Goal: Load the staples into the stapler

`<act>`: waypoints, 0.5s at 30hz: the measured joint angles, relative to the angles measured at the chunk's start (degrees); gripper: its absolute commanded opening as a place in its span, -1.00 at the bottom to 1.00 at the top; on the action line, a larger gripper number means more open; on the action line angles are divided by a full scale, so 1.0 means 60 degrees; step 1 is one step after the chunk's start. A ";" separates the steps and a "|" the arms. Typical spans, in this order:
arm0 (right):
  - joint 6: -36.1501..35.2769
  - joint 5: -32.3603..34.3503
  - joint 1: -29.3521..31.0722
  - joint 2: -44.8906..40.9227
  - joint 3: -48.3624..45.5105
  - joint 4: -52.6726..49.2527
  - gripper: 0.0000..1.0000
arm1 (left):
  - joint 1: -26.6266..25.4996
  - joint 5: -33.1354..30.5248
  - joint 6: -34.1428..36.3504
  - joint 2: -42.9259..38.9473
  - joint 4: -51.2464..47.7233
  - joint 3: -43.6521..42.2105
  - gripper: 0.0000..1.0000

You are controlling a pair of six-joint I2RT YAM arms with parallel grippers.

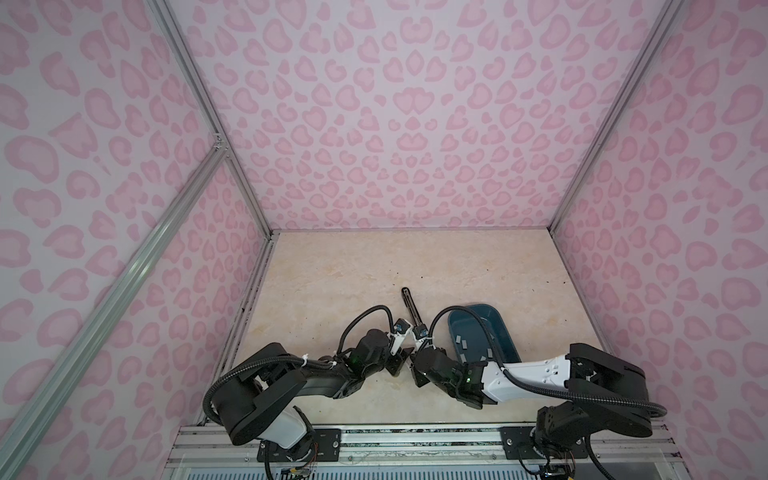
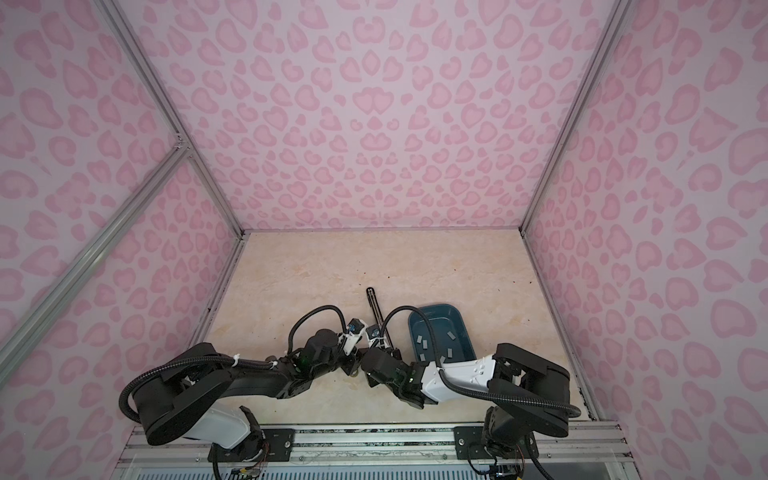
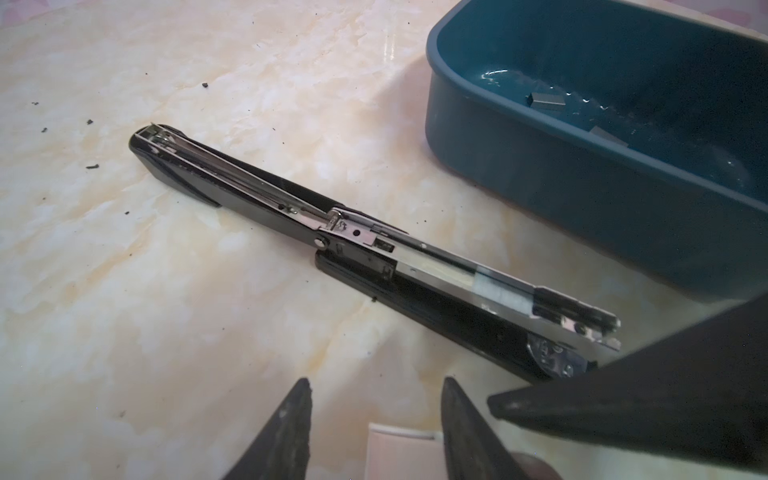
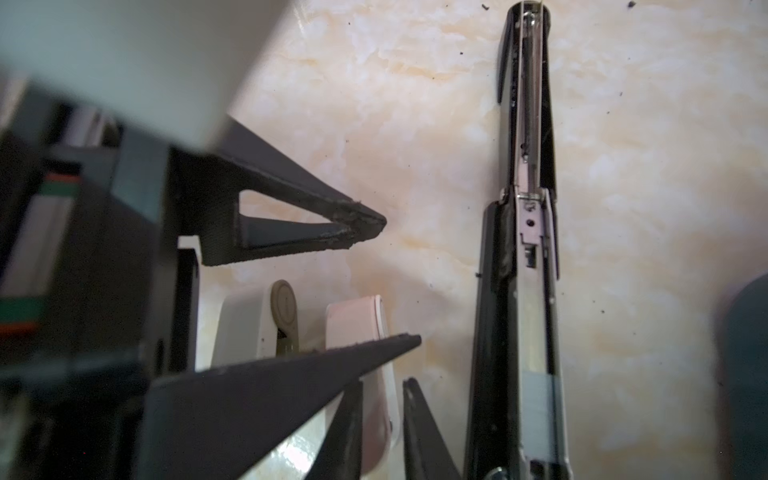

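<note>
Black stapler (image 1: 411, 308) lies opened, long axis running away from both arms, near end beside the right gripper (image 4: 384, 382), whose jaws nearly meet, grip unclear. The left gripper (image 3: 377, 380) stands spread.

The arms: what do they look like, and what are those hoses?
Both are chunky black jointed segments with white shells: the left arm near its base, the right arm along its middle. A ribbed black cable loops along each, fastened with white zip ties. Small green lights glow near the wrists. Each ends in two dark, pointed wedge fingers.
</note>
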 measured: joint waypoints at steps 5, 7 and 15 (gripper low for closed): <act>0.0047 0.0000 -0.0004 0.0095 -0.0076 0.0226 -0.65 | 0.0004 -0.0040 0.0007 0.0051 0.0044 0.0000 -0.01; 0.0069 -0.0015 -0.0004 0.0098 -0.0157 0.0375 -0.66 | 0.0000 -0.0029 0.0047 0.0055 0.0055 -0.0004 -0.02; 0.0197 -0.0076 -0.0004 0.0120 -0.0561 0.1100 -0.66 | 0.0000 0.0044 0.0117 0.0087 0.0135 -0.0047 -0.03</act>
